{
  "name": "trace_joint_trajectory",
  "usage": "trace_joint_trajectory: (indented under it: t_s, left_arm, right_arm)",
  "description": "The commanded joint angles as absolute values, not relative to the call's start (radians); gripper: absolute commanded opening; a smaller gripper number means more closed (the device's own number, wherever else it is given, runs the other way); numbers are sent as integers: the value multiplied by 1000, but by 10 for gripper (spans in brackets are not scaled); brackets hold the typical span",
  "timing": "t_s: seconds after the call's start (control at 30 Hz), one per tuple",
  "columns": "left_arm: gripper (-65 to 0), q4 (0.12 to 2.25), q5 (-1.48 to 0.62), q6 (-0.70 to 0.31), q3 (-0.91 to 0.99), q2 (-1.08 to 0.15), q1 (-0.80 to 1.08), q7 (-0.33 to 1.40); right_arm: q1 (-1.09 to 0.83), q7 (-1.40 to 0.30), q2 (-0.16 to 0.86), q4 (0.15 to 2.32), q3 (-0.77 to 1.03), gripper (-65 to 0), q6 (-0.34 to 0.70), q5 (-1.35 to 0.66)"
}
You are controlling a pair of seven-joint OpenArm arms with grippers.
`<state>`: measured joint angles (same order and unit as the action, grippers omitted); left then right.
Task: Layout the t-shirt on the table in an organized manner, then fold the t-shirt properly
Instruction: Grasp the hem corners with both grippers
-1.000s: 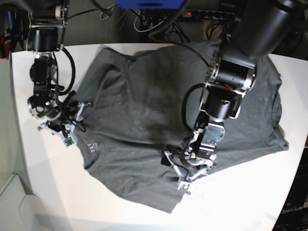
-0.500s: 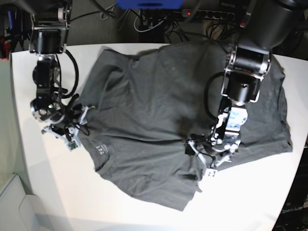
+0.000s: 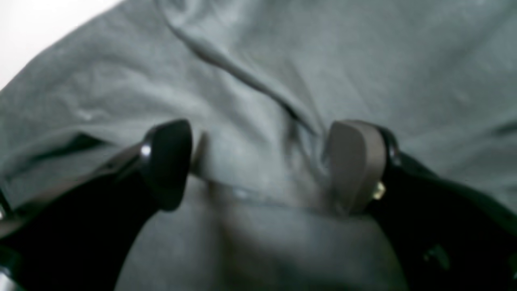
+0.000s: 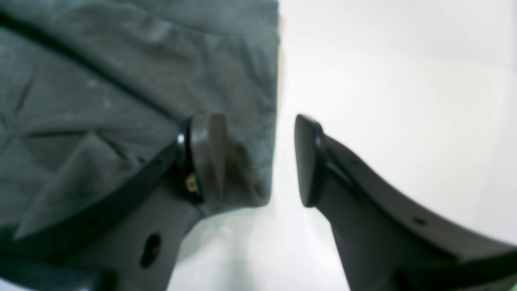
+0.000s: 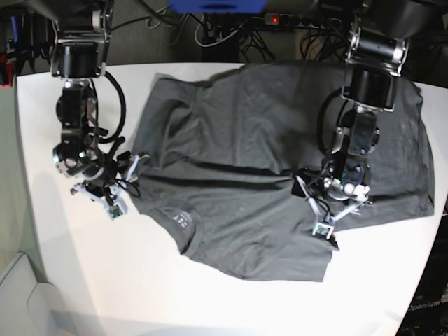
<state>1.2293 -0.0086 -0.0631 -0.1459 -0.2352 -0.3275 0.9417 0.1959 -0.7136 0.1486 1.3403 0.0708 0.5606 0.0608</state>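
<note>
The t-shirt (image 5: pixel 266 168) lies spread over the far half of the table (image 5: pixel 84 280), wrinkled, with one long crease running across its middle. Its neck opening with a small label (image 5: pixel 179 219) faces the near left side of the table, and the cloth reaches almost to the table's right edge.

The right gripper (image 5: pixel 120 187) sits at the shirt's left border, beside the neck. In its wrist view (image 4: pixel 254 161) the jaws stand apart: one finger (image 4: pixel 208 155) lies over the cloth just inside the shirt's edge, the other is over bare white table, and the straight edge of the shirt (image 4: pixel 121 81) runs between them. Nothing is pinched between them.

The left gripper (image 5: pixel 329 220) is over the shirt, well inside its outline, toward the near right part of the cloth. In its wrist view (image 3: pixel 258 161) the jaws are wide apart and a little above the fabric (image 3: pixel 323 60); a seam or fold runs across between the dark finger (image 3: pixel 167 159) and the pale one. Whether the fingers pinch that fold I cannot tell, since the picture is blurred, but the gap between them is plainly wide. A thin raised wrinkle runs from the pale finger up and away across the cloth.
</note>
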Motion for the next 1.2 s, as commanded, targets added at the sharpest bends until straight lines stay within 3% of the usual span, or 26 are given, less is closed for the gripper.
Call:
trace_joint_trajectory:
  t_s: [0.0, 0.27, 0.57, 0.77, 1.03, 1.17]
  left_arm:
    - [-141, 1287, -1, -59, -142, -240, -364, 934]
    - [-138, 1408, -1, -53, -140, -236, -410, 957]
    - [-138, 997, 1, -58, -147, -140, -633, 743]
    - [-138, 704, 1, -54, -148, -65, -702, 570]
    - [-140, 630, 1, -53, -150, -74, -685, 568]
    - [-141, 642, 1, -54, -148, -110, -627, 665]
  right_arm:
    - [219, -694, 153, 1356, 58, -363, 561, 53]
    - [226, -693, 153, 1354, -5, -363, 559, 54]
    - [334, -693, 171, 1175, 2, -363, 558, 54]
    - [338, -679, 177, 1171, 1, -363, 558, 54]
    - [337, -679, 191, 1168, -5, -363, 559, 54]
    - [335, -679, 186, 1167, -5, -363, 559, 54]
